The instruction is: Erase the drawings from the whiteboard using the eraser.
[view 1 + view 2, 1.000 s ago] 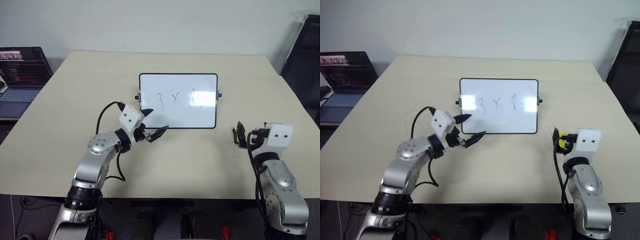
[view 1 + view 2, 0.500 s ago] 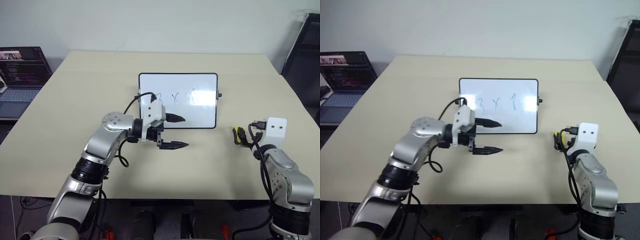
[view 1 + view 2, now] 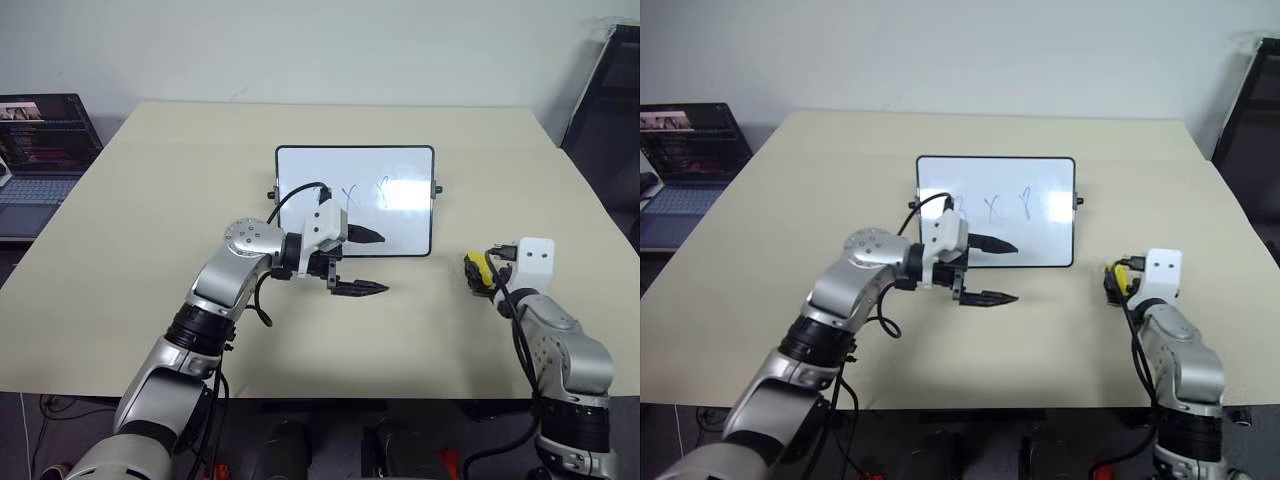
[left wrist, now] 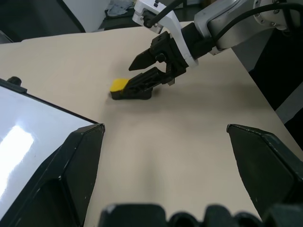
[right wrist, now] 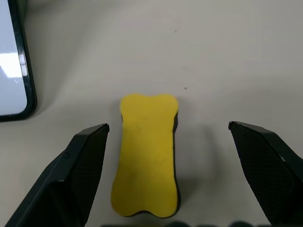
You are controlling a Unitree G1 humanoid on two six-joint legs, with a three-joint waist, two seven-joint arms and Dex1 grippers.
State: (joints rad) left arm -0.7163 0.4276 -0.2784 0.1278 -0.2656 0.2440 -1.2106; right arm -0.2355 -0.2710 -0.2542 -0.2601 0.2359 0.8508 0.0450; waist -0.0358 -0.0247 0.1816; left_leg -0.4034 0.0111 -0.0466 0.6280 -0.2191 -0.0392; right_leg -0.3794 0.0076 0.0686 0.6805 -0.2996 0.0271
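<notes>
The whiteboard (image 3: 355, 200) is standing on the worktop (image 3: 130, 230), and the drawings (image 3: 365, 193) are sitting in a row across its upper half, partly hidden behind the left arm.

The left gripper (image 3: 368, 262) is pointing sideways toward the robot's right, with its fingers (image 3: 366, 236) standing wide apart and holding nothing. One finger is hanging over the board's near edge, and the other is reaching over bare worktop just in front of that edge. In the left wrist view, the board's black-framed corner (image 4: 28, 123) is lying beside one finger, and the eraser is showing well ahead of the fingertips.

The right gripper (image 5: 169, 142) is resting low over the worktop with its fingers (image 5: 87, 165) spread wide. The eraser (image 5: 147, 151) is lying flat between them, yellow face up, its length running along the fingers. A clear gap is showing on each side, so neither finger is touching it in the right wrist view. In the head views, the eraser (image 3: 479, 268) is lying right at the gripper's tips, off the board's near right corner and apart from it. The board's framed edge (image 5: 21, 61) is sitting beyond the gripper's left finger.

A laptop (image 3: 40, 150) is standing open far off beyond the left arm.
</notes>
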